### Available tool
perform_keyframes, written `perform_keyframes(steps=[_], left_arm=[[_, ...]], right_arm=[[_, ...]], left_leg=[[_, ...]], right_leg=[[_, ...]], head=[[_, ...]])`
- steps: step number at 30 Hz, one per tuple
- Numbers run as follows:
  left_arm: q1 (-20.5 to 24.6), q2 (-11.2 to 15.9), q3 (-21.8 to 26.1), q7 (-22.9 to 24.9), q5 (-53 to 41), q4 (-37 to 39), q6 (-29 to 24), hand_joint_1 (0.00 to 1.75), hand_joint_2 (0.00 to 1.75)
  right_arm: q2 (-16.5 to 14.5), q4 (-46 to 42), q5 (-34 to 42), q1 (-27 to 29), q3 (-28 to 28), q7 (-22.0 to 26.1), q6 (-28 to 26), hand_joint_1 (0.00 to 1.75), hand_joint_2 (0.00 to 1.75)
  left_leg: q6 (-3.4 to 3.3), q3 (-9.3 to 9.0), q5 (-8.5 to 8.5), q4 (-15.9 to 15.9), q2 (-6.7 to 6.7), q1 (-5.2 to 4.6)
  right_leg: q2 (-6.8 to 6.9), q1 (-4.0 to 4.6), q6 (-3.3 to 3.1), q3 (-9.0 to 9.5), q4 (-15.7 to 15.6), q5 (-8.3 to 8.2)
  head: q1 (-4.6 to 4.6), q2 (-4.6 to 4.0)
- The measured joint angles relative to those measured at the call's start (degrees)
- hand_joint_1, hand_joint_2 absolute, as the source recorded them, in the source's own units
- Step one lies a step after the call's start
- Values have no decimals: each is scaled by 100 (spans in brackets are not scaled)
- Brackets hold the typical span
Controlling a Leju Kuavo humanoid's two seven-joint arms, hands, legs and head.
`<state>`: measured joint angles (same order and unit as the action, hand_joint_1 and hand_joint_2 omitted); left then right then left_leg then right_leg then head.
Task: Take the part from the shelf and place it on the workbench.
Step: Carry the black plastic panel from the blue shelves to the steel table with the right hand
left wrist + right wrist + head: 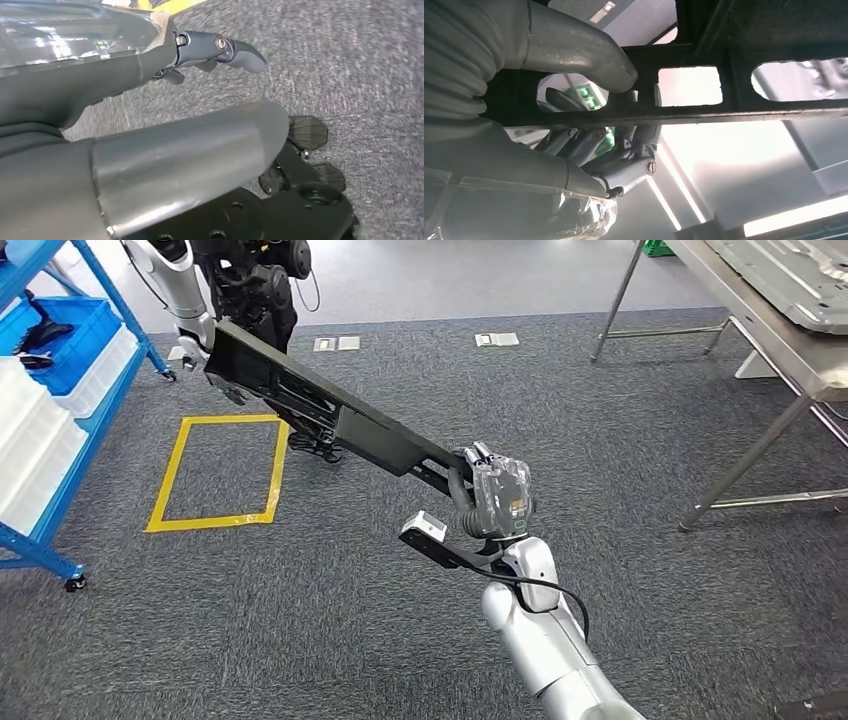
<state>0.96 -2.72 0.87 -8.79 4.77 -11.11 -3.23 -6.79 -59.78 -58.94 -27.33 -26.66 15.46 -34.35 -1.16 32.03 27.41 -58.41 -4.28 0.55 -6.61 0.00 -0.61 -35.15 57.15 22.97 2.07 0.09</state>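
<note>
Head view — right hand (497,498) raised, fingers gripping black part (330,415) | left hand (150,130) fingers apart — holding nothing

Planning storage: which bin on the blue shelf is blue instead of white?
The blue plastic crate with dark items inside, sitting highest among the bins on the blue metal shelf. The other plastic bins there are white.

Industrial workshop: grey carpet floor (400,640), blue shelf rack (60,480) with bins, steel workbench (790,350), yellow floor marking (215,472).

Grey carpet (400,640), yellow tape square (215,472), blue rack (45,540).
</note>
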Motion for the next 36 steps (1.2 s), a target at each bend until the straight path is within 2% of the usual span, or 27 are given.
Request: perform_keyframes(steps=[1, 3, 4, 5, 7, 9, 10, 11, 12, 14, 15, 16, 18, 19, 21, 22, 23, 24, 25, 26, 27, 29, 31, 32, 33, 34, 36], left_arm=[[3, 8, 0, 0, -22, 4, 10, 0, 0], [12, 19, 0, 0, -62, 9, 37, 0, 0], [20, 22, 0, -1, -84, 9, 52, 0, 0], [24, 26, 0, -2, -101, 9, 66, 0, 0], [26, 32, 0, -4, -129, 13, 78, 0, 0], [21, 39, 0, -4, -145, 21, 81, 0, 0], [21, 43, -1, -4, -156, 23, 83, 0, 0], [23, 44, -1, -5, -168, 25, 87, 0, 0], [26, 43, -2, -5, -179, 25, 92, 0, 0], [31, 42, -2, -12, -191, 25, 107, 0, 0], [32, 44, -2, -16, -195, 25, 112, 0, 0], [37, 46, -2, -21, -202, 25, 116, 0, 0], [53, 50, -2, -30, -220, 24, 125, 0, 0], [66, 53, -2, -35, -231, 23, 129, 0, 0], [82, 55, -2, -45, -246, 23, 141, 0, 0], [85, 56, -2, -46, -248, 25, 147, 0, 0], [84, 56, -2, -47, -250, 27, 154, 0, 0], [82, 59, -2, -46, -251, 29, 160, 0, 0], [78, 62, -2, -46, -251, 31, 164, 0, 0], [76, 65, -2, -46, -252, 33, 167, 0, 0], [75, 67, -2, -46, -253, 33, 168, 0, 0], [78, 72, -2, -46, -254, 34, 168, 0, 0], [81, 77, -2, -46, -254, 34, 168, 0, 0], [84, 78, -2, -46, -254, 35, 168, 0, 0], [87, 77, -2, -46, -254, 34, 168, 0, 0], [93, 74, -2, -46, -254, 34, 168, 0, 0], [102, 69, -1, -48, -254, 33, 168, 0, 0]], right_arm=[[3, -3, -11, 3, 1, -14, 2, 175, 175], [21, -21, -50, 16, 8, -44, 5, 175, 175], [36, -38, -74, 25, 13, -58, 7, 175, 175], [48, -57, -93, 32, 16, -71, 8, 175, 175], [64, -94, -117, 55, 17, -96, 10, 175, 175], [79, -120, -146, 111, 21, -124, 15, 175, 175], [93, -132, -167, 150, 28, -140, 17, 175, 175], [110, -146, -185, 192, 38, -154, 19, 175, 175], [126, -166, -200, 229, 51, -166, 19, 175, 175], [146, -235, -218, 273, 74, -184, 22, 175, 175], [151, -275, -225, 282, 82, -189, 27, 175, 175], [157, -312, -235, 291, 92, -195, 35, 175, 175], [175, -379, -267, 317, 127, -203, 56, 175, 175], [184, -414, -284, 333, 149, -206, 68, 175, 175], [189, -480, -302, 349, 178, -208, 91, 175, 175], [187, -500, -305, 354, 184, -209, 101, 175, 175], [186, -513, -307, 361, 189, -211, 110, 175, 175], [186, -520, -309, 373, 196, -215, 115, 175, 175], [188, -523, -313, 390, 205, -219, 119, 175, 175], [190, -527, -319, 407, 215, -222, 121, 175, 175], [191, -531, -327, 420, 222, -223, 122, 175, 175], [191, -550, -339, 427, 230, -223, 122, 175, 175], [190, -573, -340, 424, 237, -223, 122, 175, 175], [191, -580, -340, 424, 243, -223, 122, 175, 175], [193, -585, -340, 427, 249, -223, 122, 175, 175], [199, -590, -341, 432, 255, -223, 122, 175, 175], [213, -600, -343, 432, 263, -223, 123, 175, 175]], left_leg=[[-12, -48, -15, 100, -30, -13], [-53, -59, -46, 139, 108, -28], [-85, -67, -74, 170, 181, -24], [-119, -71, -102, 201, 259, -16], [-156, -72, -130, 232, 413, -24], [-163, -56, -130, 230, 584, -38], [-160, -51, -128, 228, 669, -39], [-154, -49, -123, 227, 748, -38], [-143, -53, -115, 223, 819, -36], [-95, -67, -82, 205, 946, -59], [-67, -75, -64, 195, 1003, -76], [-40, -85, -48, 187, 1061, -91], [8, -108, -26, 184, 1178, -89], [39, -112, 14, 154, 1153, -71], [102, 12, 265, -185, 867, -22], [125, 165, 464, -542, 663, -2], [140, 361, 659, -959, 524, 9], [147, 548, 791, -1326, 456, 11], [145, 667, 813, -1526, 429, 11], [134, 674, 708, -1484, 414, 11], [116, 568, 508, -1218, 388, 12], [76, 187, 97, -387, 181, 26], [51, -22, -39, 68, 11, 27], [40, -29, -27, 99, 10, 12], [11, -26, -49, 110, 80, 1], [-26, -27, -77, 134, 151, -1], [-102, -22, -137, 194, 301, 9]], right_leg=[[-59, -4, 25, -16, -1, -16], [-151, -21, 82, -71, 0, -46], [-77, -16, 97, -119, 47, -23], [69, -6, 98, -209, 191, 58], [435, 2, 78, -506, 806, 365], [575, -30, 99, -827, 1535, 651], [599, -48, 136, -870, 1670, 688], [628, -65, 187, -797, 1579, 644], [688, -78, 240, -598, 1248, 529], [974, -72, 277, -109, 408, 316], [1065, -63, 253, 46, 144, 257], [1107, -48, 216, 116, 22, 240], [954, -43, 147, 113, 17, 217], [883, -53, 121, 113, 9, 207], [746, -89, 57, 119, -7, 181], [679, -92, 37, 115, -7, 175], [611, -87, 22, 113, -6, 171], [535, -80, 12, 112, -5, 166], [456, -73, 7, 112, -4, 163], [373, -69, 4, 114, -2, 159], [291, -69, 3, 119, 1, 155], [141, -61, 17, 122, 11, 147], [23, -56, 59, 91, 19, 124], [-31, -62, 92, 67, 16, 106], [-94, -74, 133, 32, 4, 85], [-82, -82, 163, -5, 20, 84], [168, -59, 171, -179, 304, 237]], head=[[1, 0], [1, 0], [-2, 0], [-22, 0], [-62, 0], [-83, 0], [-84, 0], [-88, 0], [-89, 0], [-94, 0], [-87, 0], [-79, 0], [-64, 0], [-60, 0], [-28, 0], [-5, 0], [12, 0], [20, 0], [21, 0], [22, 0], [22, 0], [27, 0], [26, 0], [26, 0], [27, 0], [27, 0], [-16, 0]])
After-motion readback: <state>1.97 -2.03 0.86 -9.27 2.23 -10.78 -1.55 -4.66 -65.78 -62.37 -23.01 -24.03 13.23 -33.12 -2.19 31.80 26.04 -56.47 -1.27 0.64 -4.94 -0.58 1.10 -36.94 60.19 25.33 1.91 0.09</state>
